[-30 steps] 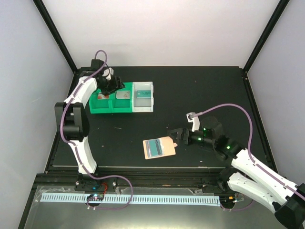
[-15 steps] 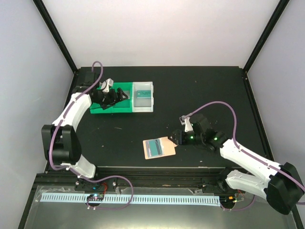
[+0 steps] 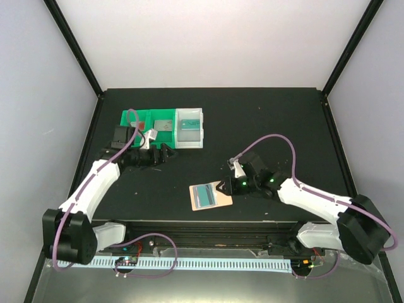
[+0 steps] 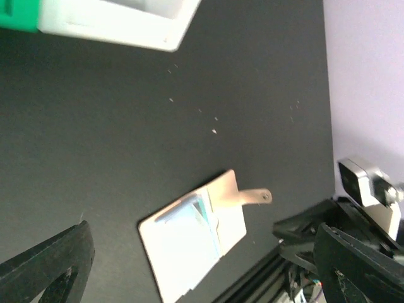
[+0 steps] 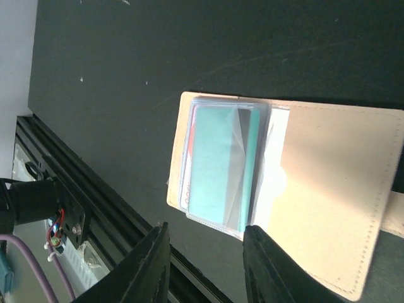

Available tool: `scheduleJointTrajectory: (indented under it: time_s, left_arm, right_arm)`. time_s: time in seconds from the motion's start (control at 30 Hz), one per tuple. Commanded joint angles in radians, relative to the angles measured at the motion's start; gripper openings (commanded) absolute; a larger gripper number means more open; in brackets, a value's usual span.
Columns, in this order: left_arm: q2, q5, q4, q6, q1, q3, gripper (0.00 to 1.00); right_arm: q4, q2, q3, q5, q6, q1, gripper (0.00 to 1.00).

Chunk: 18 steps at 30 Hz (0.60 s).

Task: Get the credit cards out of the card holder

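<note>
My right claw (image 5: 205, 230) hangs half-closed over the open wallet's (image 5: 315, 189) edge, gripping nothing I can see, probably to pin it flat. The cards (image 5: 218, 164) sit in its clear pocket. My left claw (image 4: 202, 233), spread wide and empty, hovers beyond the wallet, ready to pull.

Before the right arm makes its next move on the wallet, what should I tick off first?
1. The card holder lies open and flat on the table: ok.
2. A teal card shows in its pocket: ok.
3. The right gripper has its jaws apart at the pocket's edge: ok.
4. The right gripper is touching the card: cannot tell.
5. The left gripper is open, empty and away from the card holder: ok.
</note>
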Motion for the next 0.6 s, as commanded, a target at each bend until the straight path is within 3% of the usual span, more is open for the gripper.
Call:
scheduleJointTrajectory:
  time_s: [0.0, 0.3, 0.57]
  left_arm:
    - [-0.100, 0.036, 0.110, -0.070, -0.052, -0.082, 0.96]
    - [-0.153, 0.008, 0.308, -0.239, -0.243, -0.269, 0.94]
    - [-0.151, -0.012, 0.444, -0.326, -0.317, -0.363, 0.93]
  right_arm:
    - [0.054, 0.052, 0.036, -0.005, 0.004, 0.032, 0.31]
    - [0.111, 0.182, 0.045, 0.003, 0.006, 0.081, 0.26]
    - [0.138, 0.275, 0.039, 0.021, 0.011, 0.101, 0.24]
